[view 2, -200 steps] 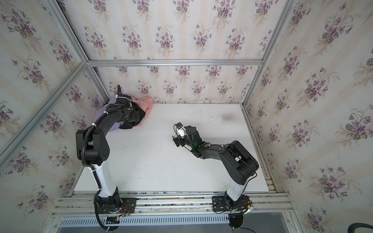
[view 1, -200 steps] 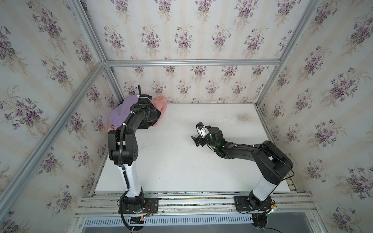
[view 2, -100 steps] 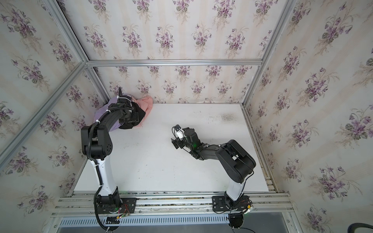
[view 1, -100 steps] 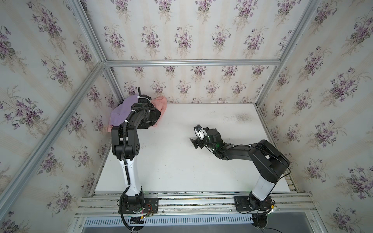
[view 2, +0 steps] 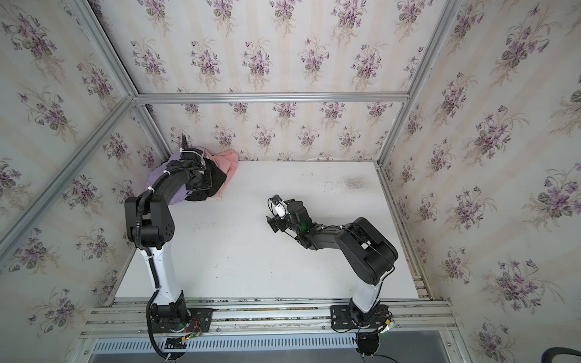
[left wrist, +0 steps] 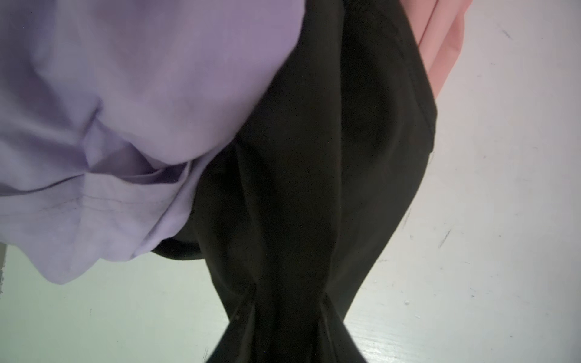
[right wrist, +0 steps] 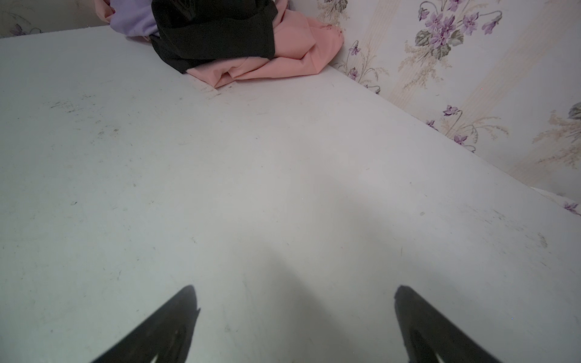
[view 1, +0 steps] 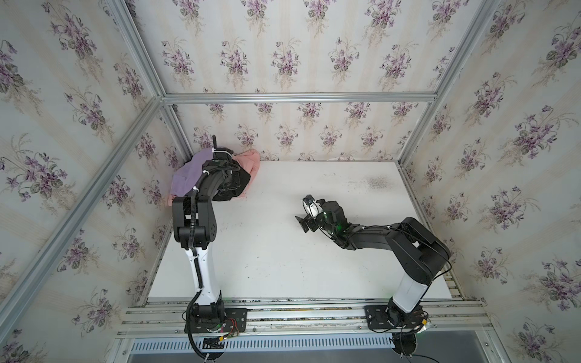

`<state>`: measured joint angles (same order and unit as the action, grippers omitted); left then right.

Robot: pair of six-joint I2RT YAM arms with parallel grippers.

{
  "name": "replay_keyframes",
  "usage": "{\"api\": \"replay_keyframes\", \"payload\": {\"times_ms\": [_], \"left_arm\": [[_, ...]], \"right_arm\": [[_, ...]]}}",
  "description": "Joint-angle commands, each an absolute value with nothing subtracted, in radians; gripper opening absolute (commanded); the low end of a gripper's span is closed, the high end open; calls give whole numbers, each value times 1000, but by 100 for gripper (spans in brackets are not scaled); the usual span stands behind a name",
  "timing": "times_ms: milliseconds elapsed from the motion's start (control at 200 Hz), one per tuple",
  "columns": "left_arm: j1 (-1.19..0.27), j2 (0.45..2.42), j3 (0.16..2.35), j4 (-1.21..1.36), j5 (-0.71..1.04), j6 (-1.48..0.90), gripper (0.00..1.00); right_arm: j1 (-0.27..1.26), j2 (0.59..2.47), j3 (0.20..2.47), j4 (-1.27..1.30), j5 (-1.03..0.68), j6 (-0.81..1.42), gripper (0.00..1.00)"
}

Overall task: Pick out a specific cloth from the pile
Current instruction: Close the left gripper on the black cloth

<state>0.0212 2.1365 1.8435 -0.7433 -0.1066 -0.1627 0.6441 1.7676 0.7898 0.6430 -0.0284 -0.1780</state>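
Observation:
The pile (view 1: 217, 176) lies in the table's back left corner in both top views. The cloth (left wrist: 314, 157), plain black, sits between a lilac-purple garment (left wrist: 125, 94) and a salmon-pink one (left wrist: 446, 47). My left gripper (left wrist: 287, 301) is down on the pile, shut on a bunched fold of the cloth, which fans out from between its fingers. The right wrist view shows the cloth (right wrist: 213, 34) on top of the pink garment (right wrist: 283, 53). My right gripper (right wrist: 295, 289) hovers open over the bare table middle (view 1: 306, 217), nothing between its fingers.
The white table (view 1: 283, 251) is scuffed, with a dark smudge (view 1: 375, 182) at the back right. Flowered walls and metal frame rails (view 1: 298, 97) close in the back and both sides. The pile presses against the back wall (right wrist: 361, 47).
The left jaws have closed onto the black cloth, and the left arm's elbow has drawn slightly away from the table's front. The right gripper has drifted slightly left and stays open.

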Motion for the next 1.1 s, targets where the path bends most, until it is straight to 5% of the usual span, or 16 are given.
{"api": "replay_keyframes", "payload": {"times_ms": [0,1094], "left_arm": [[21,2119,1854,-753,-109,-164,23],[23,2070,2000,-792,-55,-196,11]], "right_arm": [[649,1755,788,659,-26,-186,100],[689,1689,771,623,17,-204,100]]}}
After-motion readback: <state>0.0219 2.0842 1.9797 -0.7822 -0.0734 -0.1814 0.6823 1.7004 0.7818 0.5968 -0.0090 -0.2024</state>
